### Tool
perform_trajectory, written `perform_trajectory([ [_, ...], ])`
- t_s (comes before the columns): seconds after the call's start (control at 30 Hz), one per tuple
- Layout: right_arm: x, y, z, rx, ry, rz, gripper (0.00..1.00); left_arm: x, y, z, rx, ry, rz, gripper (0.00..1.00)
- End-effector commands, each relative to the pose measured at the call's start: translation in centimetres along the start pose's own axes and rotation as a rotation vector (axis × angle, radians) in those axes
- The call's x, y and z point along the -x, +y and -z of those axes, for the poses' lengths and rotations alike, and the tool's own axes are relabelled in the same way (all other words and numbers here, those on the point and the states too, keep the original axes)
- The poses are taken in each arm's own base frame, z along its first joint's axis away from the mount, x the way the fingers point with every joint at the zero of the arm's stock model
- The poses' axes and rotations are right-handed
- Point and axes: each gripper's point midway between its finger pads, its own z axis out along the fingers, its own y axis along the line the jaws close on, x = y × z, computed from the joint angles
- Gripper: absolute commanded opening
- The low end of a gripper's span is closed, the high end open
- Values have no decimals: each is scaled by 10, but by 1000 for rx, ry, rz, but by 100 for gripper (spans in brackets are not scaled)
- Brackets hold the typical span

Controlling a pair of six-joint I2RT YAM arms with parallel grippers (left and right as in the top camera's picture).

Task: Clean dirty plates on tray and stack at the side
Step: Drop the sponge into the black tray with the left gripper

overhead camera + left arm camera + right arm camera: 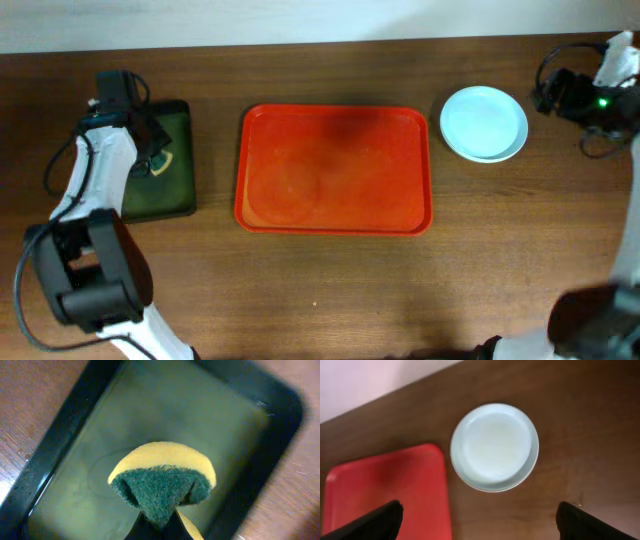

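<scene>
Squeezed to a fold between the fingers of my left gripper [157, 524] is the yellow foam sponge with a dark green scouring face [160, 485], clenched tight by its lower edge only. It hangs over the small dark green rectangular tray [55, 450], which sits on the brown wooden bench [320, 300] well to the left of the large red-orange plastic tray [340, 170].

That red-orange tray lies bare. The round pale mint-blue plates [484, 123] sit stacked just beside its far right corner, close to the rim but apart from it. I see more than one rim in the pile from my right wrist, though I cannot count them for certain. My right gripper [480, 517] hovers above that stack, released, fingers spread wide and holding nothing.

By my reckoning the washing is done and only parking the sponge remains. The hazards are small but real. My hold on the sponge is narrow, so it could spring free crooked and land on the rim or the bench. On the other side of the red-orange tray, a careless low sweep by my right arm could clip the stack and slide the top plate off.
</scene>
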Motion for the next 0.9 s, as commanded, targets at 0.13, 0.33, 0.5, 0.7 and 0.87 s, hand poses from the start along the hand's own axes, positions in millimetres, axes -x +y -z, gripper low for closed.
perform_trajectory([
  [0.13,-31,85,69,101,-37,285,98,13,28,-40,73,-25,57,73],
  [0.33,-44,125,110,159,-118,384,98,46,20,8,29,-94,58,99],
  [0.5,-76,130,137,188,-81,381,98,40,19,108,-79,-73,58,100],
  [0.7,-131,133,174,214,-202,449,98,16,17,207,-221,-169,26,99],
  [0.87,-170,119,151,219,-295,442,98,-68,6,224,-314,-193,-122,100],
])
